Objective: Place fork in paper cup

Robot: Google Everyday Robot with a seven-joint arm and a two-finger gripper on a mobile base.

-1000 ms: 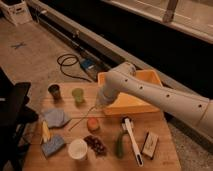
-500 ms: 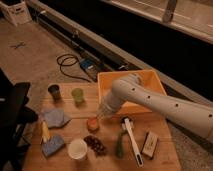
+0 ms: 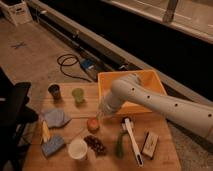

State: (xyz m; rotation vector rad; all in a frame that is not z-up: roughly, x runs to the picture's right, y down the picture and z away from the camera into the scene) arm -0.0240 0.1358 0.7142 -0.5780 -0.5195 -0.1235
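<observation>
My gripper point(image 3: 102, 114) sits at the end of the white arm that reaches in from the right. It hangs over the middle of the wooden table point(image 3: 165, 155), just above and right of an orange fruit point(image 3: 93, 124). It is shut. The fork point(image 3: 76, 134) shows only as a thin pale line slanting down-left from the gripper's tip; it looks held at its upper end. The white paper cup point(image 3: 77, 148) stands upright near the table's front edge, below and left of the gripper, with its mouth open.
A yellow bin point(image 3: 150, 80) stands behind the arm. On the table are a green cup point(image 3: 78, 94), a dark cup point(image 3: 54, 90), a blue cloth point(image 3: 55, 117), a sponge point(image 3: 52, 146), a white-handled brush point(image 3: 132, 142) and a snack bar point(image 3: 149, 143). A black chair point(image 3: 15, 107) is at the left.
The arm has moved a little toward the table's front edge, carrying the gripper from near the green cup to just above the orange fruit. The things on the table have not moved.
</observation>
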